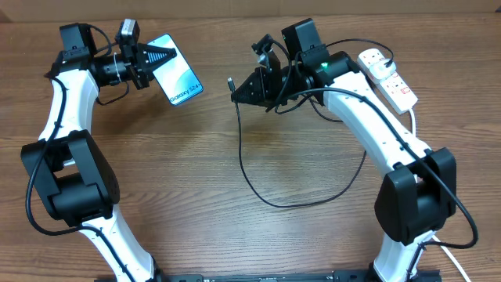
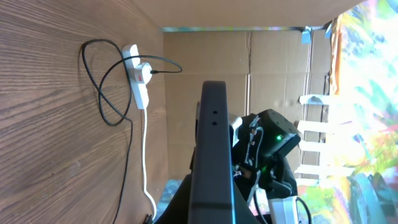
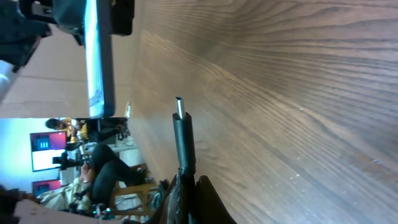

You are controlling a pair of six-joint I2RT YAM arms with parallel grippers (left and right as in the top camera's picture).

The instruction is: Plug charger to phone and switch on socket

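My left gripper point(image 1: 156, 59) is shut on the phone point(image 1: 177, 76) and holds it above the table at the upper left, its blue-teal screen up and its "Galaxy" end toward the middle. In the left wrist view the phone point(image 2: 210, 155) shows edge-on between the fingers. My right gripper point(image 1: 246, 88) is shut on the charger cable just behind its connector point(image 1: 231, 82), which points to the back, right of the phone with a gap between. The right wrist view shows the connector point(image 3: 180, 107) and the phone point(image 3: 98, 56) apart. The black cable point(image 1: 258, 188) loops over the table. The white socket point(image 1: 387, 74) lies at the far right with the plug in it.
The socket point(image 2: 138, 78), its plug and thick white cord point(image 2: 144, 155) also show in the left wrist view. Cardboard walls stand behind the table. The right arm's base point(image 1: 340, 275) stands at the right front, the left arm's base point(image 1: 175, 276) at the left front.
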